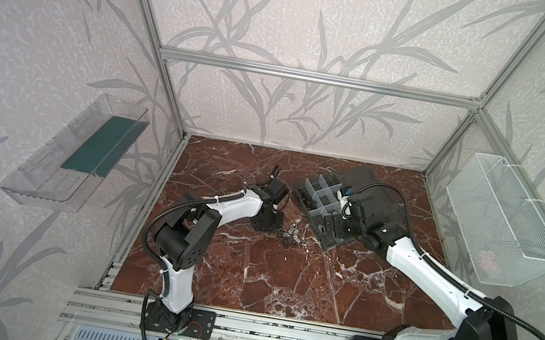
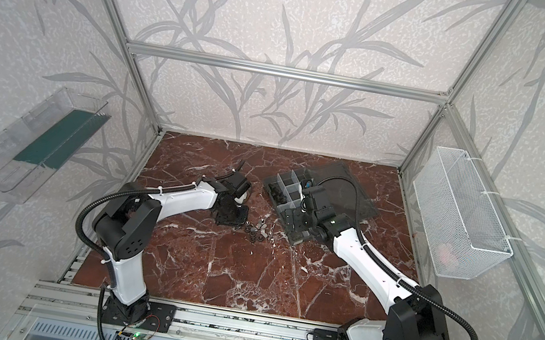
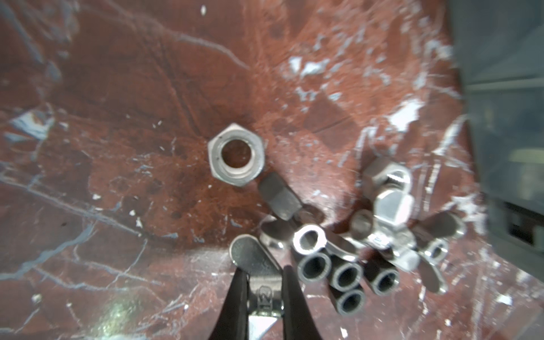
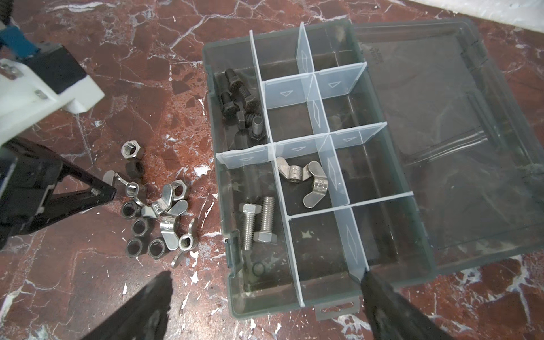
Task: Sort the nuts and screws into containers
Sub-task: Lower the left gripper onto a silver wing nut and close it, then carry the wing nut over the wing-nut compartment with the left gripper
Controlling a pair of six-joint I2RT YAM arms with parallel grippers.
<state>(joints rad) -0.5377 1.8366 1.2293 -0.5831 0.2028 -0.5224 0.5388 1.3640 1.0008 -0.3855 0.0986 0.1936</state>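
Jaws of the left gripper (image 3: 263, 273) are pinched shut on a silver wing nut (image 3: 254, 260), one wing sticking out past the fingertips, down at the red marble table (image 3: 103, 176). Jaws of the right gripper (image 4: 266, 273) are spread wide with nothing between them. One fingertip (image 4: 379, 294) is over the end wall of the box (image 4: 424, 259) and the other is out over the table beside it.

In both top views we see the loose nuts (image 1: 289, 237) heaped at the centre of the frame, between the two grippers. The left gripper is at the heap's left edge. The grey box sits right of centre, its clear lid (image 1: 367, 178) lying open toward the upper right. The held wing nut is at the edge of that heap. A silver hex nut (image 3: 237, 154) lies flat a little apart from the heap, with a dark nut (image 3: 278, 197) just beside it.

Inside the box we count three compartments (image 4: 294, 200) with parts in them. Along the wall away from the lid, one holds a cluster of dark bolts (image 4: 238, 100). Next to it, across a clear divider (image 4: 244, 157), another holds two silver bolts (image 4: 257, 223) lying side by side, heads opposite ways, and a small dark ring (image 4: 258, 268). The adjoining compartment in the middle row holds two wing nuts (image 4: 303, 179) touching each other.
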